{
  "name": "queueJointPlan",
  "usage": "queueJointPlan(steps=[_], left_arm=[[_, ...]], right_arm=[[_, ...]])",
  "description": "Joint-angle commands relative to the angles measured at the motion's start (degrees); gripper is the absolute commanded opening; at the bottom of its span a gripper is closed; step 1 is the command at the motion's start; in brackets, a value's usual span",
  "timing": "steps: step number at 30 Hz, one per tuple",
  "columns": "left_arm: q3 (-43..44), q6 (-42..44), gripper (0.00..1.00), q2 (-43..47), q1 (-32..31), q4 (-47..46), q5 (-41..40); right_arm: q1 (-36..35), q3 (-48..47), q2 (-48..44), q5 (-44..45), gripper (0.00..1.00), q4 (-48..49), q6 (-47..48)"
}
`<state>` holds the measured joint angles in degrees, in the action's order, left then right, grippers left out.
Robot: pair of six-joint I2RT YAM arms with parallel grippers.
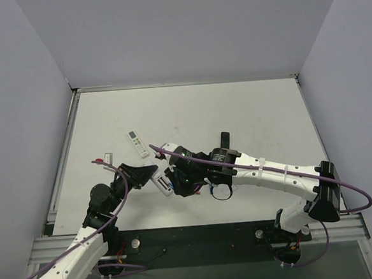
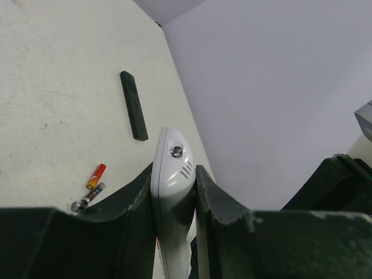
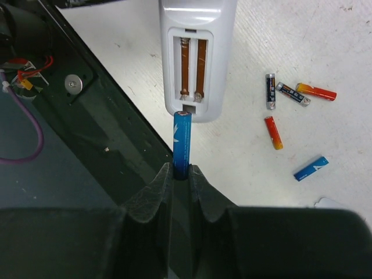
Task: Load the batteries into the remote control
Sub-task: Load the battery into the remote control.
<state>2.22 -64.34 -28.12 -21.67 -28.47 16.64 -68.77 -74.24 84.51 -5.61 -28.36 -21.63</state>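
My left gripper (image 2: 174, 177) is shut on the white remote control (image 2: 172, 168) and holds it off the table; it also shows in the top view (image 1: 159, 179). In the right wrist view its back (image 3: 195, 58) faces me with the battery recess open and both slots bare. My right gripper (image 3: 181, 170) is shut on one blue battery (image 3: 182, 139), which stands out of the jaws. The battery's tip meets the remote's near end, in line with the left slot. The second blue battery (image 3: 310, 168) lies on the table to the right.
Two red cells (image 3: 274, 132) (image 3: 316, 91) and two dark cells (image 3: 270, 91) (image 3: 292, 93) lie near the second blue battery. A slim black remote (image 1: 225, 140) and another white remote (image 1: 138, 143) lie further back. The dark base frame (image 3: 104, 133) runs along the table's edge.
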Motion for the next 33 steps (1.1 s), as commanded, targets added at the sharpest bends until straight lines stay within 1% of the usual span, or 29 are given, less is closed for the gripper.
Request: queueJointPlan(steps=[1, 2, 8, 15, 22, 33], left_arm=[[-2.2, -3.3, 0.00, -1.3, -2.7, -12.3, -4.6], [-3.4, -3.7, 0.00, -1.8, -3.1, -13.2, -5.6], [-3.6, -5.7, 0.00, -4.0, -5.3, -17.1, -7.6], [-4.4, -8.2, 0.00, -3.1, -6.2, -16.8, -9.1], [-4.8, -7.9, 0.00, -1.9, -6.7, -15.6, -9.4], [-4.6, -7.5, 0.00, -2.4, -7.8, -15.6, -9.2]], right_arm=[[-0.5, -5.6, 2.8, 0.4, 0.00, -8.6, -1.8], [-0.6, -6.6, 3.4, 0.4, 0.00, -9.1, -1.8], [-0.6, -9.9, 6.1, 0.4, 0.00, -11.6, -1.8], [-0.4, -13.8, 8.4, 1.7, 0.00, -13.3, -1.2], [0.0, -17.3, 10.6, 2.3, 0.00, -15.7, -0.5], [0.4, -22.5, 14.1, 2.3, 0.00, -20.2, 0.6]])
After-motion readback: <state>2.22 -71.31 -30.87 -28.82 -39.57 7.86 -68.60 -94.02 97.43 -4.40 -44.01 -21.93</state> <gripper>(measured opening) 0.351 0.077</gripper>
